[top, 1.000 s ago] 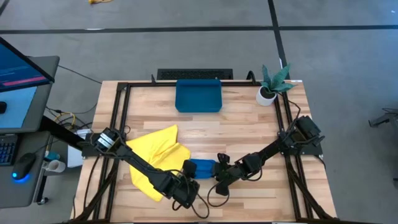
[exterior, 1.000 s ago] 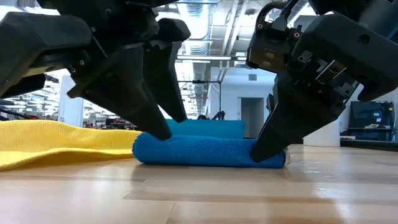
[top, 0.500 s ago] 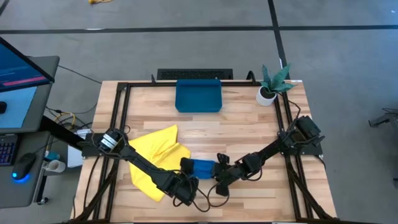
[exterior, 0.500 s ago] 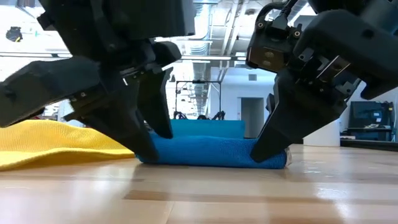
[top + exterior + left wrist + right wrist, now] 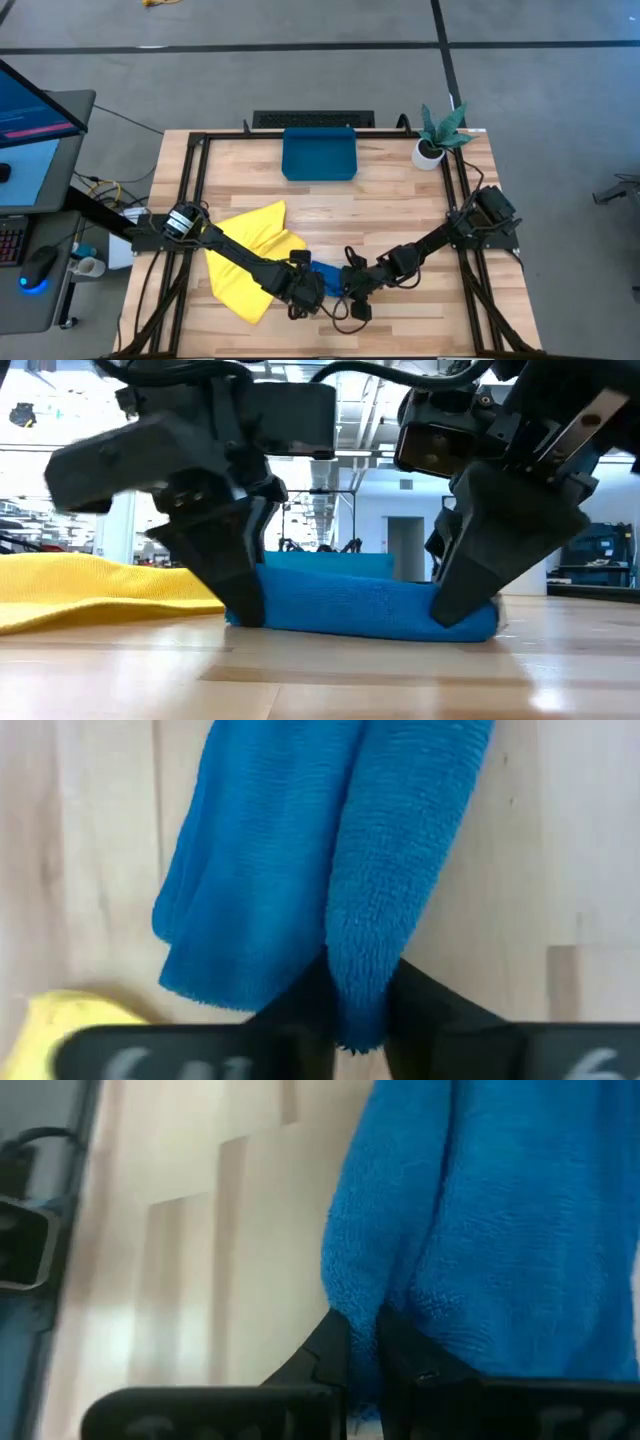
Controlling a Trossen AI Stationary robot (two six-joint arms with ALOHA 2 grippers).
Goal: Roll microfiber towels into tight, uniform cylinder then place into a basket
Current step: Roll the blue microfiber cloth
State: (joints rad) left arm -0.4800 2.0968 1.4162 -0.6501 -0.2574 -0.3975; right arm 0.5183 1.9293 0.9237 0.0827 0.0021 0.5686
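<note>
Left gripper (image 5: 309, 290) and right gripper (image 5: 352, 287) each pinch one end of the rolled blue microfiber towel (image 5: 365, 606) between them; yellow towel (image 5: 243, 259) lies beside the left gripper, teal basket (image 5: 319, 154) well beyond both.

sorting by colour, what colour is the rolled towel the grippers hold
Medium blue rolled towel, clearest in the low view.
</note>
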